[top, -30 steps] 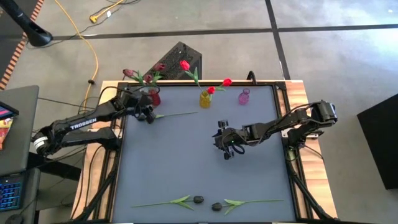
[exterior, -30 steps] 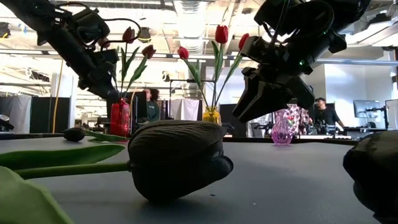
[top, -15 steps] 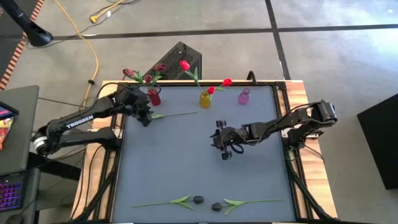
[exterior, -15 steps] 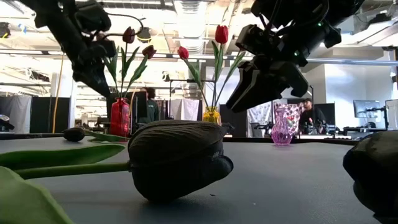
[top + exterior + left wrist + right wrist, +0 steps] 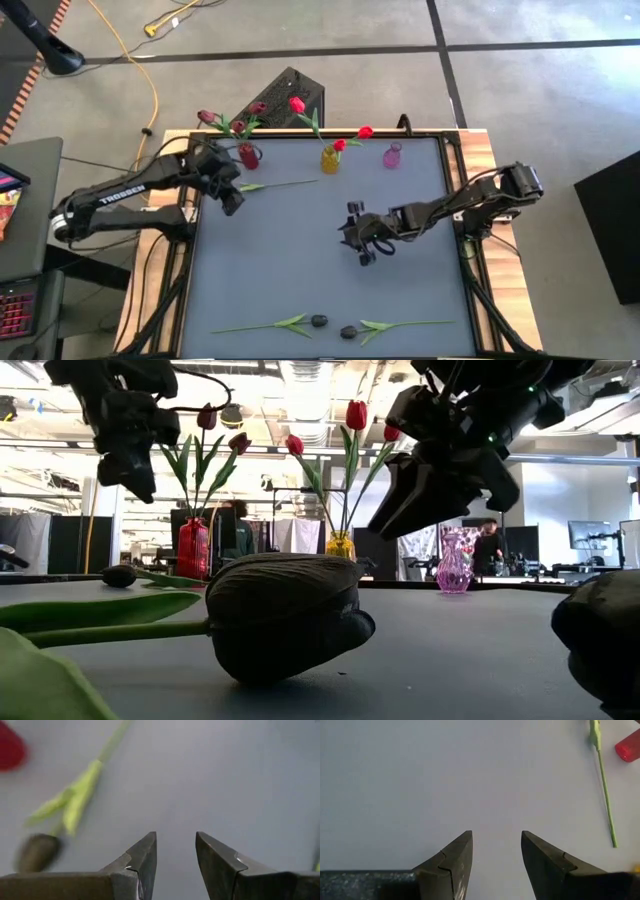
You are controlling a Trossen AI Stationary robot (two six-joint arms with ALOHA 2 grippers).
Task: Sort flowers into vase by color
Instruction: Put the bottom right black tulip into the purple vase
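Observation:
A dark-headed tulip lies flat near the table's far left, its head and leaves showing in the left wrist view. My left gripper hangs open above that head, touching nothing. My right gripper hovers open over bare table at mid-table. Two black tulips lie by the near edge, heads toward each other. The red vase holds maroon tulips, and the yellow vase holds red ones.
A purple vase stands right of the yellow one at the far edge, with no flower showing in it. The grey mat lies bare between the vases and the near tulips. People and equipment show in the room beyond the table.
My left gripper has risen away from the lying tulip's head and drifted a little toward the near-left. The tulip has stayed where it was. My right gripper has shifted slightly toward the near edge.

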